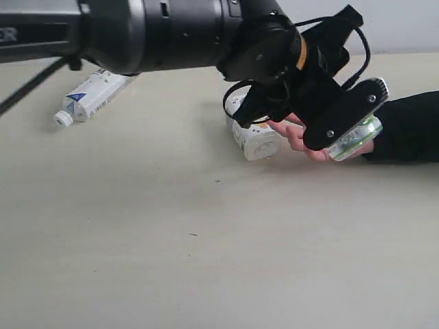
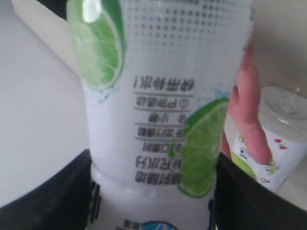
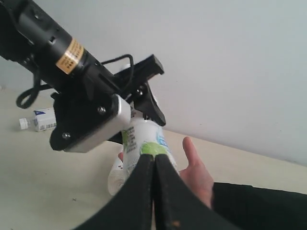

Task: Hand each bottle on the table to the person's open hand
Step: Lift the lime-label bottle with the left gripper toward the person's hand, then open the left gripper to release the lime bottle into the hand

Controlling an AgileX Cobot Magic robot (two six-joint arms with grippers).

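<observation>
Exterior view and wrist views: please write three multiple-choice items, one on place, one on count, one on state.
1. Where is the white-blue label bottle?
A. on the table, apart from the person's hand
B. in that hand
C. held in the air
2. How many bottles show in the exterior view?
A. one
B. three
C. five
3. How is the right gripper?
A. wide open
B. shut on a bottle
C. shut, empty
Answers: 1 A, it lies alone on its side; 2 B, that one, the small white bottle and the lime-print bottle; 3 C, its fingers meet with nothing between.
</observation>
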